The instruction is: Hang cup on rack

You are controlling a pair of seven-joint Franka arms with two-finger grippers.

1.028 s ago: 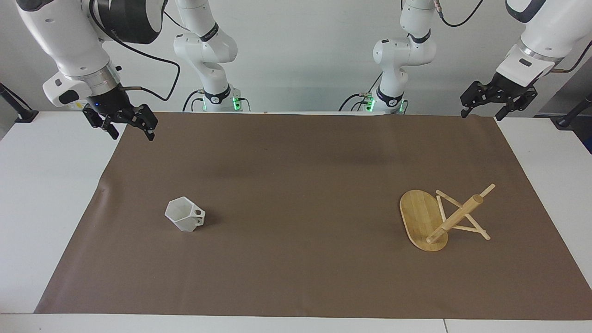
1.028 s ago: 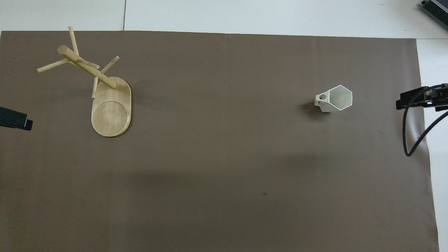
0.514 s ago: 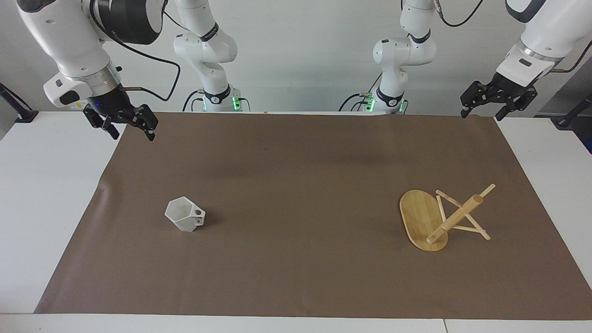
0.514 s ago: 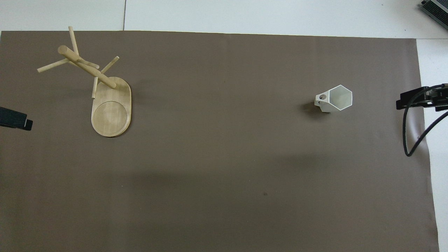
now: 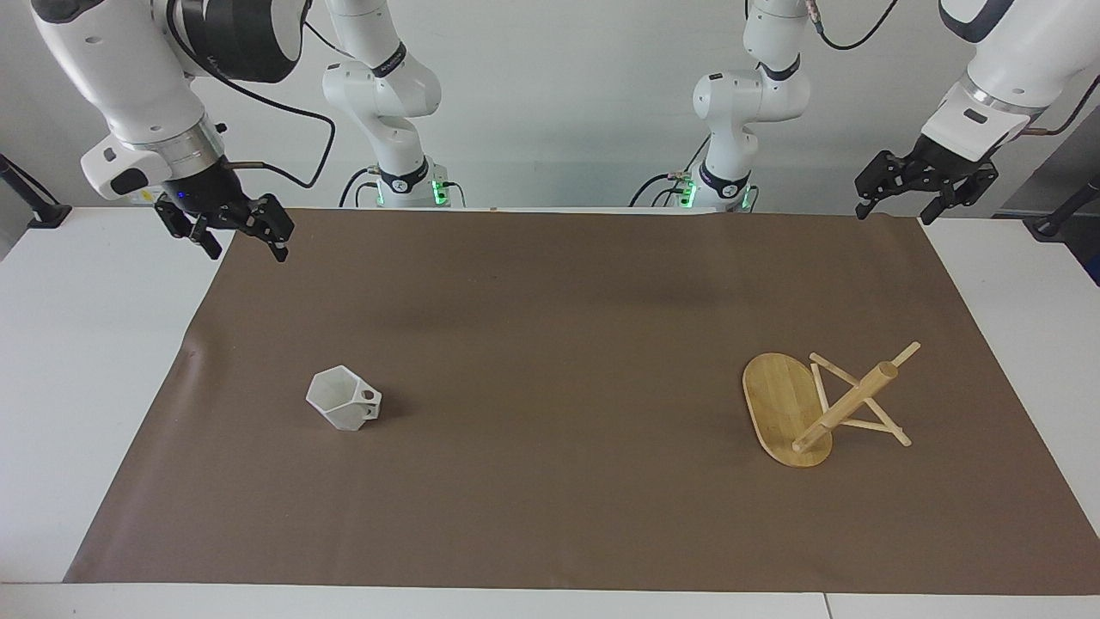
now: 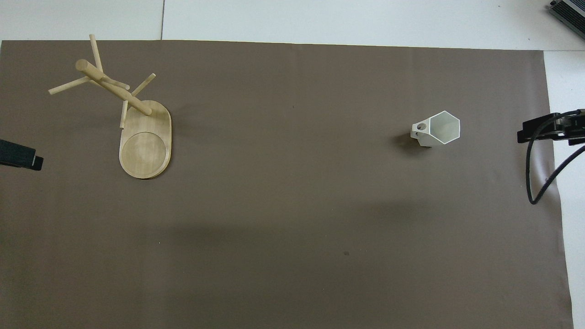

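Observation:
The white faceted cup [image 5: 342, 401] stands upright on the brown mat toward the right arm's end, its handle pointing toward the table's middle; it also shows in the overhead view [image 6: 442, 130]. The bamboo rack [image 5: 846, 404] stands upright on its oval base [image 5: 778, 402] toward the left arm's end, also in the overhead view [image 6: 114, 89]. My right gripper [image 5: 245, 243] is open and empty in the air over the mat's side edge near the cup. My left gripper [image 5: 894, 208] is open and empty in the air over the mat's opposite side edge.
The brown mat [image 5: 550, 327] covers most of the white table [image 5: 94, 361]. A black cable [image 6: 532, 178] hangs from the right gripper. Only the grippers' tips show in the overhead view, the left one [image 6: 20, 160] and the right one [image 6: 544, 130].

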